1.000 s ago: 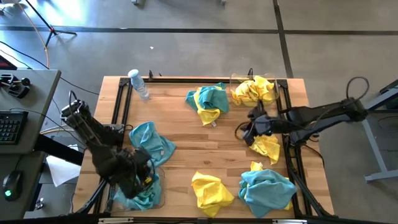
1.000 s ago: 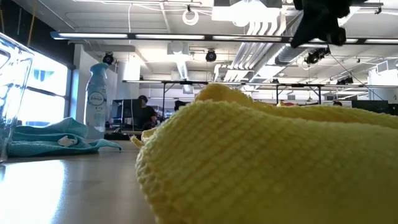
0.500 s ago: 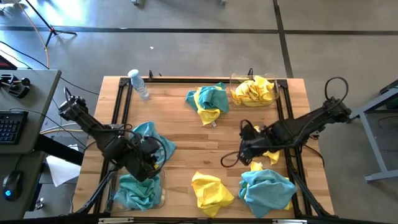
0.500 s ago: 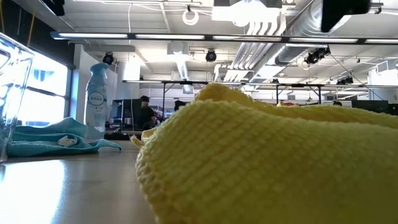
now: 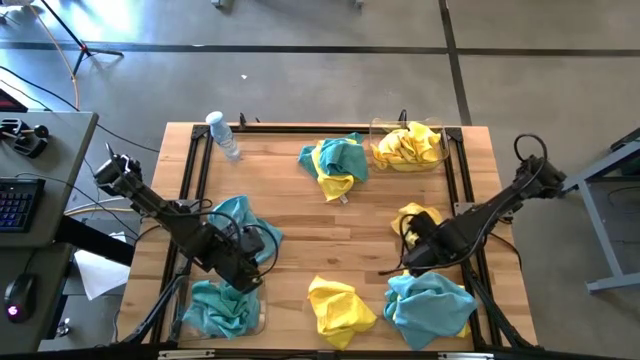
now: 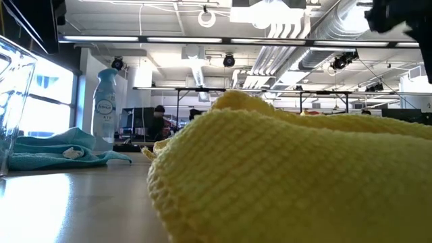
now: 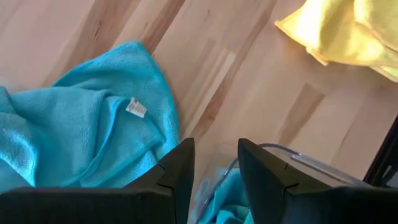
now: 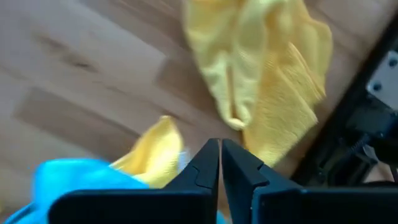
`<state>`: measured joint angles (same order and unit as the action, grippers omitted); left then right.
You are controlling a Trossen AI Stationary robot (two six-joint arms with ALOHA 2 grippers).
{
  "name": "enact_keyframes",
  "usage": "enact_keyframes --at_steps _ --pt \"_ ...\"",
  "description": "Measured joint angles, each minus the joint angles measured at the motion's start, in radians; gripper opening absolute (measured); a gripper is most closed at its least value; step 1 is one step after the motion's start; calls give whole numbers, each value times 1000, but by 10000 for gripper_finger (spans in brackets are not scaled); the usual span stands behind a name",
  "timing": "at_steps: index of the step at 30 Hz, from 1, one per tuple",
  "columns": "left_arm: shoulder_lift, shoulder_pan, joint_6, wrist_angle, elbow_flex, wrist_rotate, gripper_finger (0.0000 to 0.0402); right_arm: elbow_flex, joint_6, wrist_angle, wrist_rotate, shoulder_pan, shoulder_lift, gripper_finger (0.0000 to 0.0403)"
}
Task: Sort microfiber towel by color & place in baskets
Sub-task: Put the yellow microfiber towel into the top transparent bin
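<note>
Teal and yellow towels lie scattered on the wooden table. A see-through basket (image 5: 222, 308) at the near left corner holds teal towels, and another basket (image 5: 408, 145) at the far right holds yellow ones. My left gripper (image 5: 242, 266) (image 7: 215, 168) is open and empty. It hovers between the near-left basket and a loose teal towel (image 5: 245, 225) (image 7: 81, 124). My right gripper (image 5: 412, 254) (image 8: 219, 155) is shut and empty, between a crumpled yellow towel (image 5: 413, 216) (image 8: 267, 81) and a teal-and-yellow pile (image 5: 430, 305).
A mixed teal-and-yellow pile (image 5: 335, 165) lies near the far edge, and a yellow towel (image 5: 340, 308) (image 6: 270, 175) near the front edge. A spray bottle (image 5: 222, 133) stands at the far left corner. Black frame rails run along the left and right sides. Bare wood shows mid-table.
My right gripper has moved toward the table's near edge, from beside the yellow towel to just far of the near-right pile. My left gripper has drawn back from over the near-left basket toward the far edge, uncovering the teal towels inside.
</note>
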<state>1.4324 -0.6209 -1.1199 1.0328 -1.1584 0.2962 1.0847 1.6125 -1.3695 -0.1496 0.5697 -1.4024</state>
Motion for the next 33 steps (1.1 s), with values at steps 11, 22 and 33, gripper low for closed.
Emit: enact_keyframes --at_steps 11,22,33 --pt "0 65 86 -2 0 -18 110 -363 81 233 25 -121 224 116" --pt "-36 224 194 -2 0 -32 110 -640 -122 641 77 -324 219 129" --pt "-211 395 261 2 0 40 110 -518 -649 613 -16 -474 224 15"
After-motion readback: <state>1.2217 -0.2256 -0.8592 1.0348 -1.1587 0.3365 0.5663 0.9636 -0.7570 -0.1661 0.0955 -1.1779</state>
